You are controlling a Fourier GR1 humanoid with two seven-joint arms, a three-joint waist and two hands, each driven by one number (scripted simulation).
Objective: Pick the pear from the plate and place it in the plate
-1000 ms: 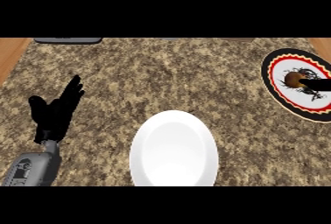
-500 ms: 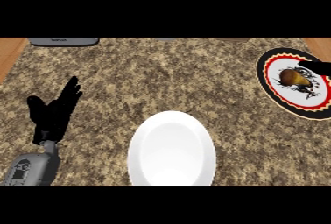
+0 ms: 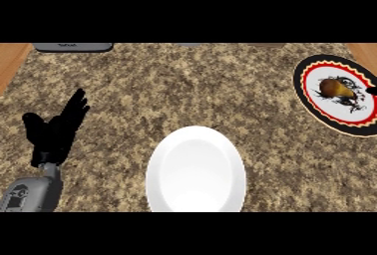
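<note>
A brown pear (image 3: 335,88) lies on a patterned plate (image 3: 316,107) with a black rim, a red ring and a white middle, at the far right of the counter. A plain white plate (image 3: 195,172) sits at the bottom centre with nothing on it. My left hand (image 3: 53,132) rests open at the left with its fingers up, far from both plates. Only a small black tip of my right hand (image 3: 372,90) shows at the right edge, just right of the pear and not holding it.
The counter top is speckled brown stone. A grey object (image 3: 72,47) lies along the back edge at the left. Wooden strips show at the far left (image 3: 11,62) and at the upper right corner (image 3: 364,49).
My right hand, which covered the pear a second ago, has drawn back to the right, and the pear now lies uncovered on the patterned plate. My left hand has moved slightly.
</note>
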